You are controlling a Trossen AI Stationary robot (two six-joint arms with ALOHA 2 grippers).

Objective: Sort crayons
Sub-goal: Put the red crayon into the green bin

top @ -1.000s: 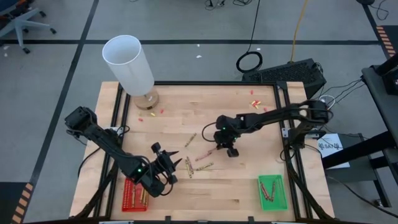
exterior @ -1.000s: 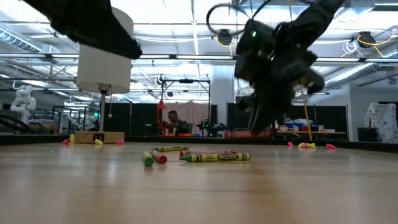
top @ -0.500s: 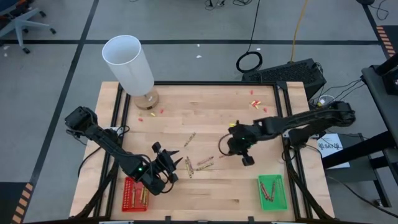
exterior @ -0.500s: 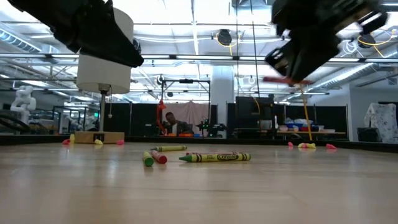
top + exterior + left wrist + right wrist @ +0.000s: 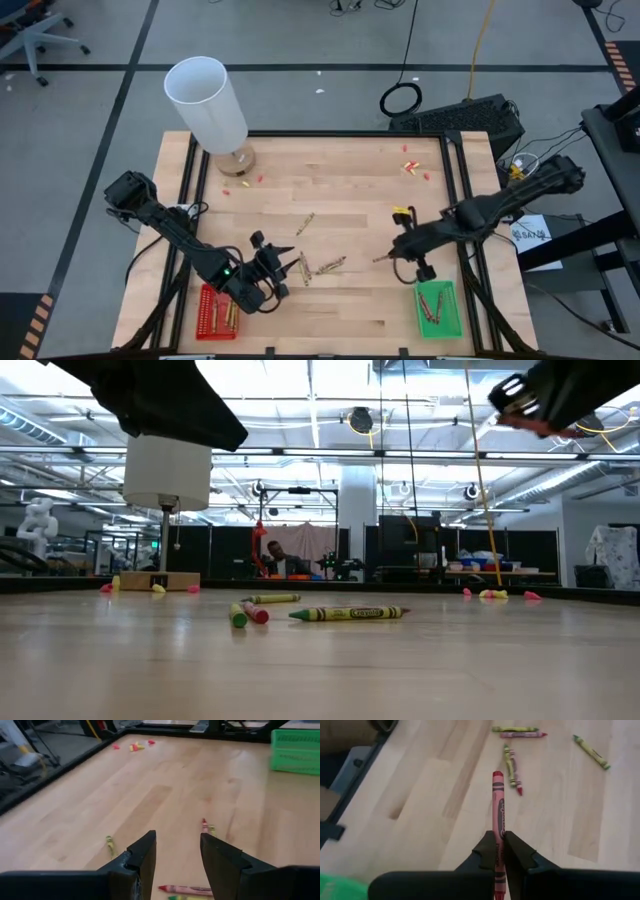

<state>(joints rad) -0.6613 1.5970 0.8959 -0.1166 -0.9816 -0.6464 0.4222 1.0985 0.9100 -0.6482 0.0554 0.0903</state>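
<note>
With some crayons already lying in the red tray [image 5: 216, 314] and green tray [image 5: 436, 308] along the tabletop's near edge, the right hand [image 5: 499, 851] clenched a red crayon [image 5: 498, 815] above the bare tabletop, the left hand [image 5: 177, 851] hung open, and several loose crayons [image 5: 318, 265] remained mid-tabletop.

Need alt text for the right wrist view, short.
The right gripper is shut on a red crayon pointing forward over the wooden table. Beyond it lie five loose crayons, green and red.
</note>
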